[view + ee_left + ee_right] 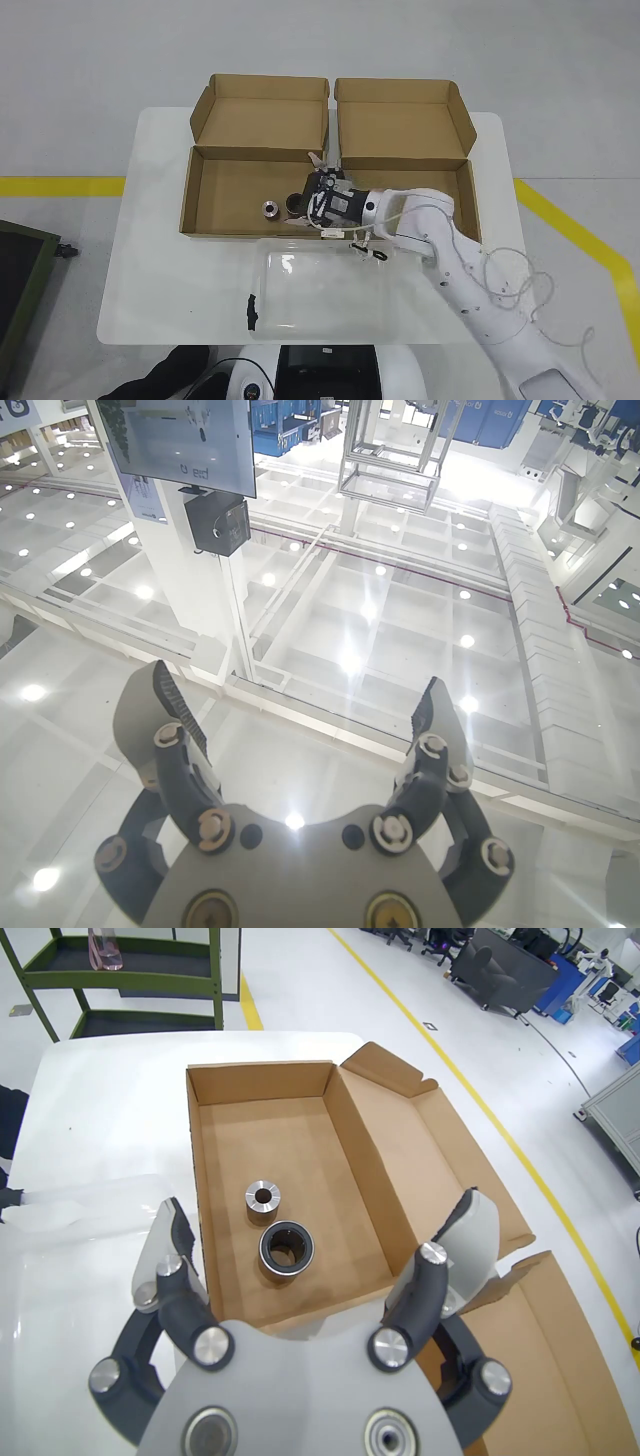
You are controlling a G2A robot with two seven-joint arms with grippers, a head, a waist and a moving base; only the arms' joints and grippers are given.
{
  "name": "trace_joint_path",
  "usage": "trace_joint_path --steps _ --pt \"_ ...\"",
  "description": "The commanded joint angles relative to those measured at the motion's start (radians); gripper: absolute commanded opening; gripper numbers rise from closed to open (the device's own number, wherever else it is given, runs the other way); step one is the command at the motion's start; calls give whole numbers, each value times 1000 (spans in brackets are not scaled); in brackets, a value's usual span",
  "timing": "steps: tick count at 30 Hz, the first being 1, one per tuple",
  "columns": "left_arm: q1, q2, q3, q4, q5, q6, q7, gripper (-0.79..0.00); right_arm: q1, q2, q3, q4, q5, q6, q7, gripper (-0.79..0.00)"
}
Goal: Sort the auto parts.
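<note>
Two metal parts lie on the floor of the left cardboard box [225, 195] [350, 1163]: a small silver bushing [269, 209] [263, 1202] with a centre hole, and a black-lined ring bearing [295, 204] [286, 1251] beside it. My right gripper [317, 188] [320, 1223] hangs open above the box's right end, just over the ring bearing, with nothing between its fingers. A second cardboard box [420, 190] [550, 1358] stands to the right, mostly under the right arm. My left gripper [300, 700] is open and empty, pointing up at a ceiling.
A clear plastic bin [320, 290] sits at the table's front, with a small black piece [250, 312] at its left rim. Both boxes have lids folded back toward the far edge. A green shelf cart [120, 983] stands off the table.
</note>
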Motion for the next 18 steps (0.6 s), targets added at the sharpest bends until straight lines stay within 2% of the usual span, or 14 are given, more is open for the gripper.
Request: trace_joint_path --steps 1,9,18 --pt "0 0 0 0 0 0 0 0 -43 13 53 -45 6 -13 2 0" --pt "0 0 0 0 0 0 0 0 -216 60 263 -207 17 -59 -27 0" --pt "0 0 0 0 0 0 0 0 -411 94 456 -347 -40 -67 -165 0"
